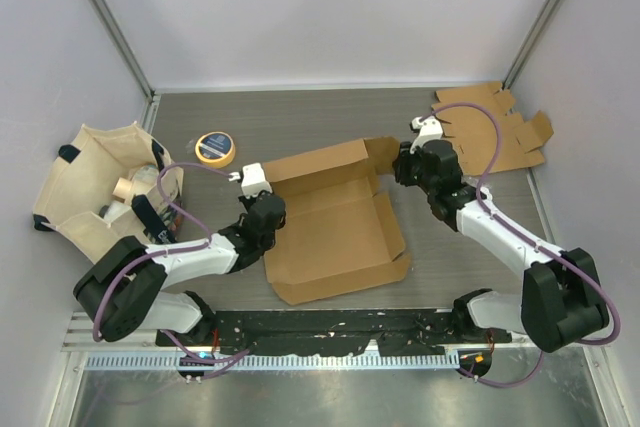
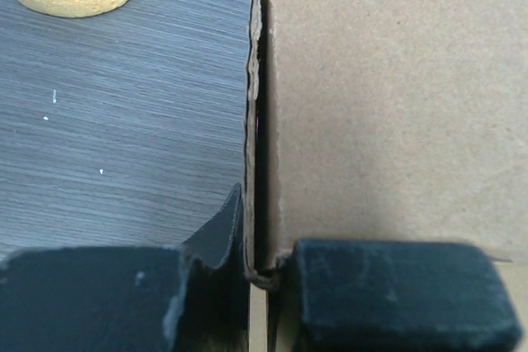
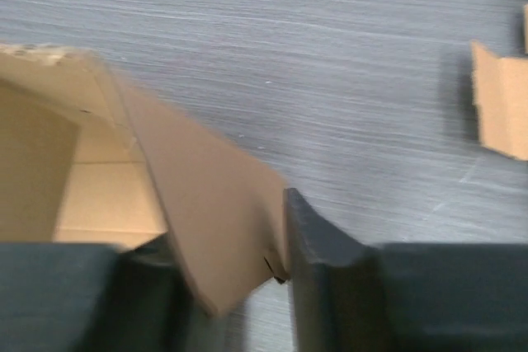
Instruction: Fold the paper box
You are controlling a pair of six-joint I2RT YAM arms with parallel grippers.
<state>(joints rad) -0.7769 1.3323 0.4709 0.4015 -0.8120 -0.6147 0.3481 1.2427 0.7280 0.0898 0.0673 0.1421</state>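
Grey tabletop (image 1: pixel 300 112), brown cardboard box (image 1: pixel 330 227): left gripper (image 2: pixel 264 274) clamped its back-left corner and right gripper (image 3: pixel 235 274) was closing on the flap at the back wall's right end (standing the walls upright seemed next).

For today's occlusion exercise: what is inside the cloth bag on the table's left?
The cloth bag holds a small tan roll and some pale items, too small to identify. Its fabric hides whatever lies deeper.

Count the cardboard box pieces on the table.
2. One paper box, partly folded, lies mid-table; one flat blank lies at the far right corner. More could be stacked under that blank.
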